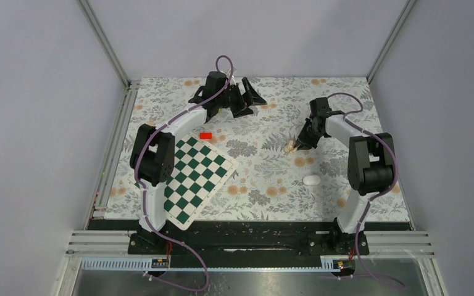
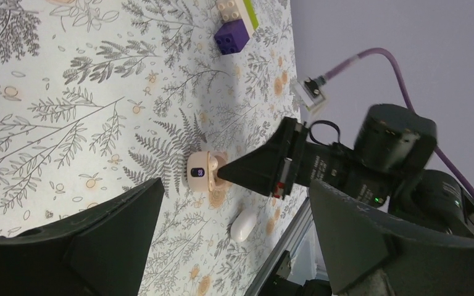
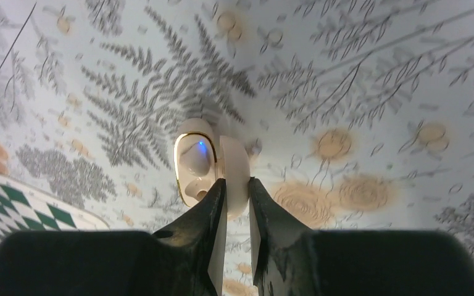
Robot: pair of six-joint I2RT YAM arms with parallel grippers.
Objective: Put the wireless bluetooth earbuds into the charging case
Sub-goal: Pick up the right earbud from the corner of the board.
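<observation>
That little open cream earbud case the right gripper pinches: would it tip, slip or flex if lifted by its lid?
The small cream rounded plastic charging case looks rigid and probably light. The right gripper pinches only its raised lid, so the hinge may swing and let the base tilt. Its glossy curved shell could slip between the narrow fingers.

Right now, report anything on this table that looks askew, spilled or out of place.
The chessboard lies askew, turned diagonal to the table's edges, and its near corner pokes past the near edge of the floral cloth. The charging case sits open, its lid pinched between the right fingers. Nothing looks spilled or broken.
</observation>
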